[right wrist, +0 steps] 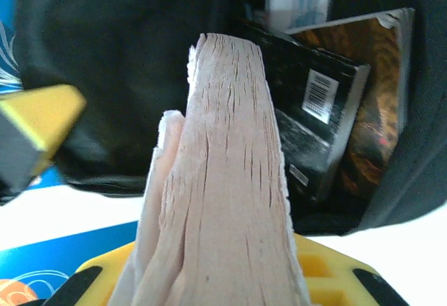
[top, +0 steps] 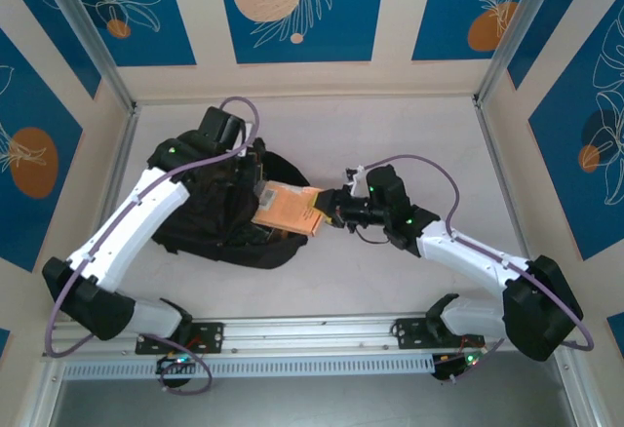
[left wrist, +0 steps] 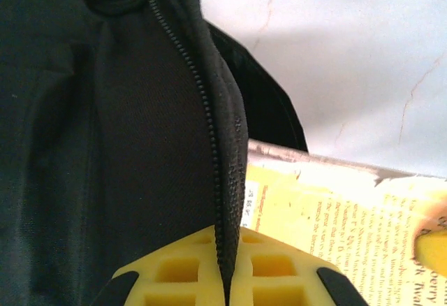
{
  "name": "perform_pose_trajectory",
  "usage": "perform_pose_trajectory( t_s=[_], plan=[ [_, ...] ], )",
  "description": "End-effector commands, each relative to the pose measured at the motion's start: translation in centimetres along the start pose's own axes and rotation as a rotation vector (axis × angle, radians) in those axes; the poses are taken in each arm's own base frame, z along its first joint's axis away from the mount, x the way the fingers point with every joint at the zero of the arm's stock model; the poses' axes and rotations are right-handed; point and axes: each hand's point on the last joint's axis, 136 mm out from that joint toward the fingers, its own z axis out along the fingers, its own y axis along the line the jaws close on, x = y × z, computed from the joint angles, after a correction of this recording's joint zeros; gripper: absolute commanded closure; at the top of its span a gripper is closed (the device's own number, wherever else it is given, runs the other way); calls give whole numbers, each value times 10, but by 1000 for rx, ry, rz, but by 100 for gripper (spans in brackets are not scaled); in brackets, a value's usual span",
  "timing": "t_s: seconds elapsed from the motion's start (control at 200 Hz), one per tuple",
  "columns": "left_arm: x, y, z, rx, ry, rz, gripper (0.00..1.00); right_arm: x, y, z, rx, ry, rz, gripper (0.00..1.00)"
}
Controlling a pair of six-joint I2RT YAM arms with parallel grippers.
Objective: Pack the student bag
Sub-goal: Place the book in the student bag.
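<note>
The student bag (top: 210,217) is a black fabric backpack lying left of the table's centre, its mouth facing right. My left gripper (top: 255,164) is at the bag's top rim, shut on the zipper edge (left wrist: 209,110) of the opening, which runs up between the yellow fingers (left wrist: 181,271). My right gripper (top: 331,209) is shut on an orange-yellow paperback (top: 292,209), holding it partly inside the mouth. Seen from the right wrist, the book's page edge (right wrist: 230,166) rises between the jaws of the right gripper (right wrist: 223,278). The same book's yellow cover (left wrist: 328,215) lies beside the zipper.
Inside the bag stand a black book with a barcode (right wrist: 318,110) and a brown-covered one (right wrist: 377,103). The left gripper's yellow finger (right wrist: 38,128) shows at the opening's left side. White tabletop (top: 390,135) surrounds the bag; blue patterned walls (top: 292,8) enclose the cell.
</note>
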Motion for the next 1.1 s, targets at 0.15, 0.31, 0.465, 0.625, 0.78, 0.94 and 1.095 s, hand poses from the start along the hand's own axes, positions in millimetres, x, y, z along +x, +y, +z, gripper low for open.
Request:
perform_pose_trajectory(
  t_s=[0.15,0.31,0.465,0.625,0.78,0.94,1.095],
  plan=[
    [-27,-4,-69,14,-181,77,100,9,5,16,46,47,-82,100],
    [-27,-9,-70,41,-175,105,100,7,30,38,14,82,-104,100],
    [-27,-14,-70,68,-173,131,100,-1,56,58,-20,92,-96,100],
    [-32,-21,-74,98,-193,133,100,-12,58,91,-21,97,-52,100],
    [-40,-28,-79,122,-215,132,100,-22,48,130,-49,74,-2,100],
    [-43,-32,-77,148,-218,122,100,-15,53,175,-81,119,-52,100],
    [-38,-39,-61,194,-178,102,100,-2,50,206,-59,117,-115,94]
  ],
)
